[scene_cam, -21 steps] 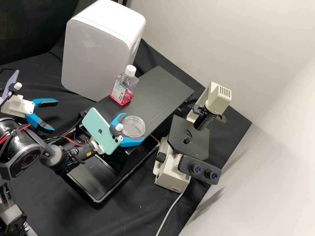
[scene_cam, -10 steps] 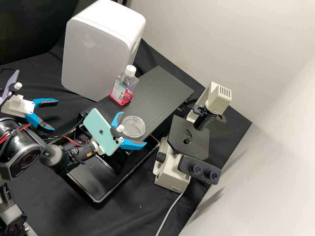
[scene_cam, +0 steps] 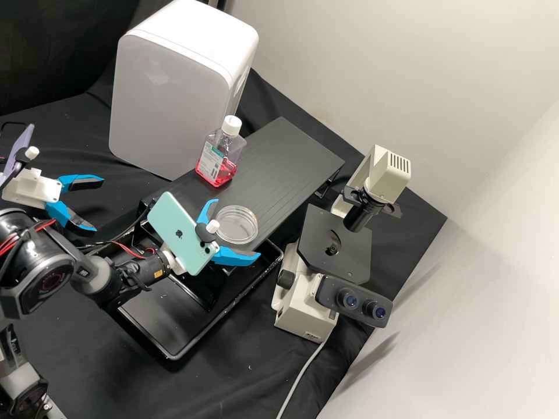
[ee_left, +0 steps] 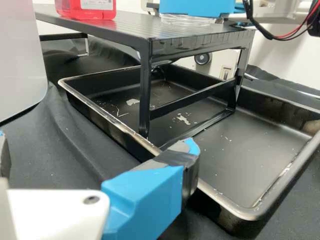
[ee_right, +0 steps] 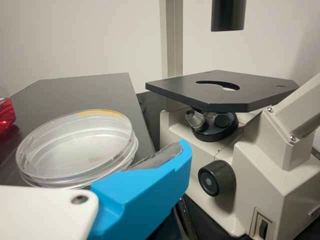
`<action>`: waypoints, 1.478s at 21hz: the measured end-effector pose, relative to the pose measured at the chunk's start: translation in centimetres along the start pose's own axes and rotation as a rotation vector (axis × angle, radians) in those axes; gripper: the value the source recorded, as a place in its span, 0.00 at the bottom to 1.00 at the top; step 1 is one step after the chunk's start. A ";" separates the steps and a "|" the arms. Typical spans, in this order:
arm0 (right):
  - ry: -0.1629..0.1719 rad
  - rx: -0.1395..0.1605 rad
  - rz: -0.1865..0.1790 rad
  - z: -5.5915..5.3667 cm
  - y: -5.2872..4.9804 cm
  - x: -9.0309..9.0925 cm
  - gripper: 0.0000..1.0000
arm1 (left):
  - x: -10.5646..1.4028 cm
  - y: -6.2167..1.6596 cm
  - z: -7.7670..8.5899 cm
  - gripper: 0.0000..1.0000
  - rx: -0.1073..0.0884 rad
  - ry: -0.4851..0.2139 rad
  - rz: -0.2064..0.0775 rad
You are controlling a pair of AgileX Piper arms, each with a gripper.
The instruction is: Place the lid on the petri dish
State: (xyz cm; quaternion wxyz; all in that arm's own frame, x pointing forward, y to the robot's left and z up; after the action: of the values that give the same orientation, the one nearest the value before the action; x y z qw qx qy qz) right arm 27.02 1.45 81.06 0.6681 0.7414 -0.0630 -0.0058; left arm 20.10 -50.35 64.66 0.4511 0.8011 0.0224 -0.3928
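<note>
A clear petri dish (scene_cam: 234, 222) (ee_right: 77, 146) stands on the near end of the black raised platform (scene_cam: 285, 163), and a clear lid appears to sit on it. My right gripper (scene_cam: 239, 229), carrying a teal phone, is open. Its blue fingers (ee_right: 150, 187) straddle the dish's near side without touching it. My left gripper (scene_cam: 99, 205) is open and holds nothing, hanging over the black cloth to the left of the platform. One of its blue fingers (ee_left: 150, 197) shows in front of the tray (ee_left: 250, 165).
A flask of red liquid (scene_cam: 218, 152) stands on the platform behind the dish. A white box-shaped appliance (scene_cam: 174, 81) is at the back left. A microscope (scene_cam: 343, 244) stands close to the right of the platform. The platform's near legs stand in a black tray (scene_cam: 169, 326).
My right gripper's fingers have spread wider and come off the dish. The left arm has stayed still.
</note>
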 end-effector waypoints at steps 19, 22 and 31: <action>-0.002 -0.002 -0.002 0.0 -0.1 0.2 0.00 | 0.1 -0.20 -0.1 1.00 -0.001 0.003 -0.008; -0.002 0.000 -0.002 0.0 -0.1 0.2 0.00 | 0.1 -0.20 -0.1 1.00 -0.001 0.003 -0.008; -0.002 0.000 -0.002 0.0 -0.1 0.2 0.00 | 0.1 -0.20 -0.1 1.00 -0.001 0.003 -0.008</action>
State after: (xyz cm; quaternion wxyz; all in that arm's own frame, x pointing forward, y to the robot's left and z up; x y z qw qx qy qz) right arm 27.26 1.40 81.00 0.6681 0.7413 -0.0629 -0.0073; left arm 20.10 -50.19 64.50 0.4500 0.8012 0.0265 -0.3936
